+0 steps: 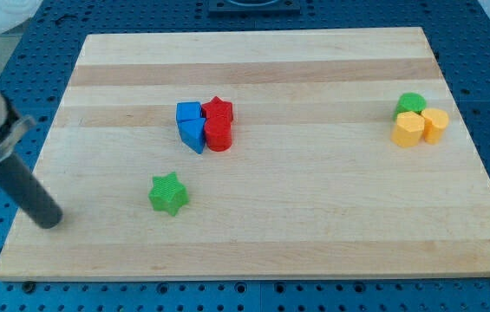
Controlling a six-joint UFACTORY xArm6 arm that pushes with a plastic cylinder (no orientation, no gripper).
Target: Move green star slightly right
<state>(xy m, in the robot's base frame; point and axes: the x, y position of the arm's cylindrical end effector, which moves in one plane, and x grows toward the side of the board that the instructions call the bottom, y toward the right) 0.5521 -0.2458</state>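
Near the wooden board's (314,217) lower-left corner, my tip (51,222), a bare dark rod holding nothing, moves left of the ridged green star (168,193); blue and red blocks (205,124) cluster mid-board.

Bare board lies between my tip (51,221) and the green star (168,193); I see open wood on its right, the red-blue cluster (205,124) sitting above.
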